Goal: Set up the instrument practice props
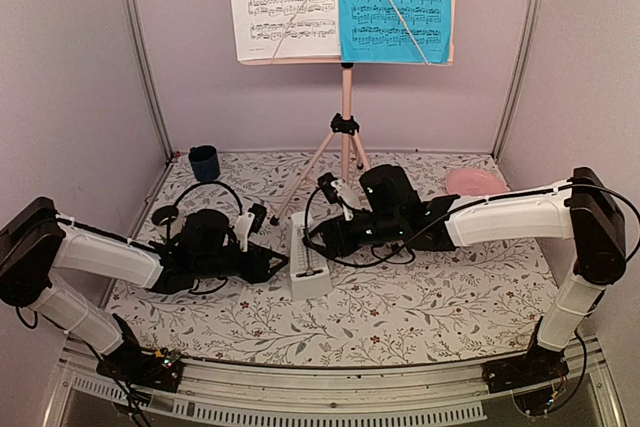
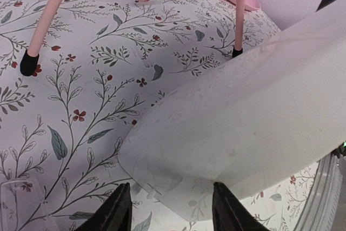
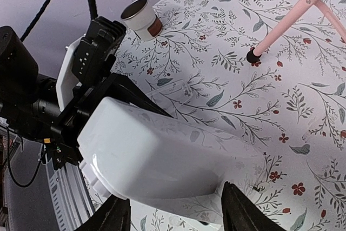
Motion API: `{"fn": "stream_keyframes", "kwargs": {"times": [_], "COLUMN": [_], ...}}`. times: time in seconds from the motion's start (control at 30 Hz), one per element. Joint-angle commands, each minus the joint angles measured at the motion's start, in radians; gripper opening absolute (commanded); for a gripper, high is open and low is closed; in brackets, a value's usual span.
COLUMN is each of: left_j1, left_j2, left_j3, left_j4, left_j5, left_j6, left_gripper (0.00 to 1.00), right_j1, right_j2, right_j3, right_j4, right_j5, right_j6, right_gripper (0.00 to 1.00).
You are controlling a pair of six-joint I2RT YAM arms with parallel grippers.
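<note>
1. Stand (image 1: 346,97) and sheets (image 1: 392,7) look set; the metronome (image 1: 308,267) stands upright before the stand's feet.
2. Left gripper (image 1: 282,263) and right gripper (image 1: 323,239) straddle it, jaws spread; whether they pinch, we cannot tell.
3. Next, we judge: let go and draw back.

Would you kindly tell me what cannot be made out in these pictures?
Top external: the tops of the white sheet and blue sheet are cut off by the frame edge.
Left wrist: the metronome fills the view; whether the left tool presses it is unclear.
Right wrist: likewise for the right tool, fingertips cropped below.
</note>
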Motion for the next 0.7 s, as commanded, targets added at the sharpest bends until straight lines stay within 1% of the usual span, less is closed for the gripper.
{"fn": "stream_keyframes", "kwargs": {"times": [0.0, 0.13, 0.17, 0.3, 0.33, 0.53, 0.67], "left_j1": [-0.013, -0.012, -0.013, -0.012, -0.012, -0.012, -0.012], "left_j2": [-0.004, -0.005, -0.005, -0.004, -0.004, -0.002, 0.0], "left_j3": [0.025, 0.025, 0.024, 0.024, 0.023, 0.03, 0.031], "left_j4": [-0.008, -0.01, -0.011, -0.009, -0.008, -0.012, -0.015], "left_j5": [-0.007, -0.008, -0.006, -0.006, -0.007, -0.006, -0.005], "left_j6": [0.012, 0.014, 0.014, 0.015, 0.015, 0.018, 0.021], "left_gripper": [0.52, 0.52, 0.52, 0.52, 0.52, 0.52, 0.52], "right_j1": [0.006, 0.007, 0.006, 0.007, 0.007, 0.006, 0.006], "right_j2": [0.01, 0.007, 0.006, 0.005, 0.004, 0.002, -0.008], "right_j3": [0.022, 0.019, 0.019, 0.015, 0.014, 0.014, 0.002], "right_j4": [-0.014, -0.018, -0.019, -0.011, -0.007, -0.004, -0.009], "right_j5": [0.051, 0.062, 0.061, 0.045, 0.043, 0.047, 0.058], "right_j6": [0.004, 0.008, 0.009, 0.01, 0.011, 0.019, 0.017], "right_gripper": [0.56, 0.5, 0.5, 0.6, 0.6, 0.49, 0.44]}}
